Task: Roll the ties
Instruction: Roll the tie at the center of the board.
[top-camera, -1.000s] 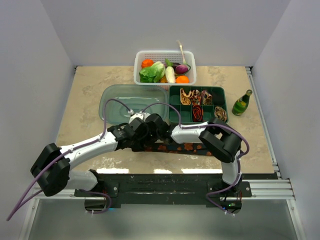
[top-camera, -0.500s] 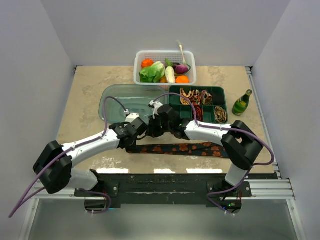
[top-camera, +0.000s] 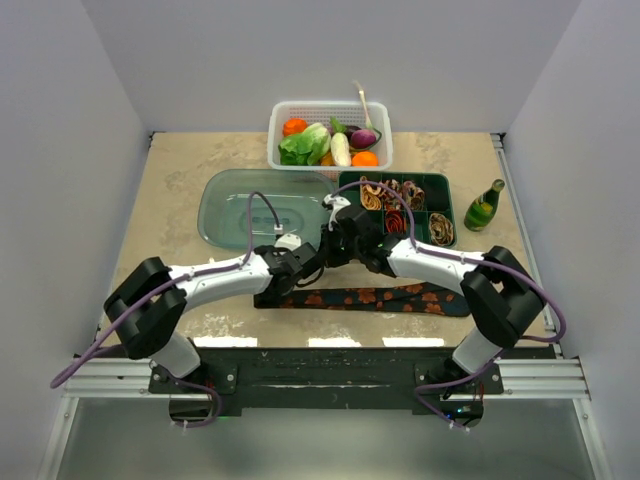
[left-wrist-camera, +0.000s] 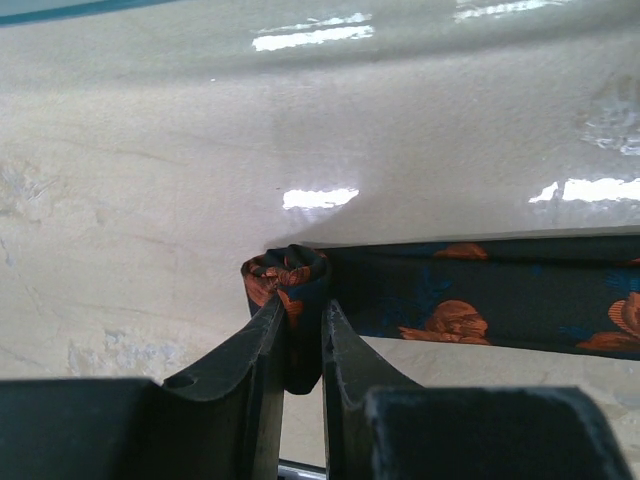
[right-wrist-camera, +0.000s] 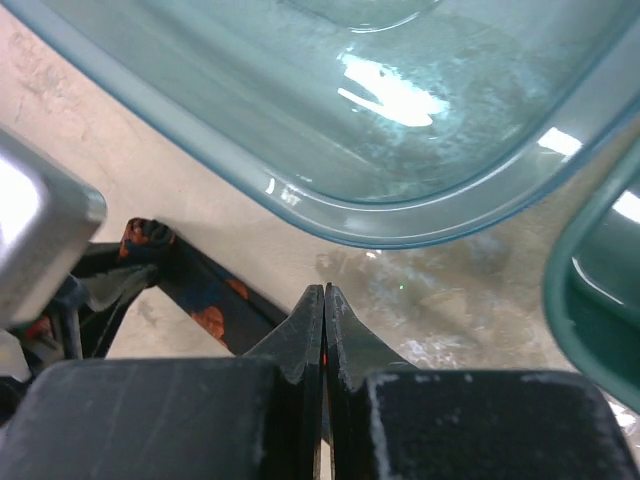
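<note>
Beige marbled tabletop (top-camera: 170, 200) fills our view between grey walls. Nearest us, the black tie (top-camera: 370, 297) with orange motifs lies flat, running left to right along the near edge. At its left end we see a small rolled coil, pinched between the fingers of the left gripper (left-wrist-camera: 302, 320). Just beyond, the right gripper (right-wrist-camera: 324, 300) is clenched on nothing, beside the clear tray (top-camera: 235, 205). Further back, the green box (top-camera: 345, 215) holds rolled ties (top-camera: 398, 225), with a bottle (top-camera: 484, 206) to its right. Farthest stands the white basket (top-camera: 330, 106) of vegetables.
</note>
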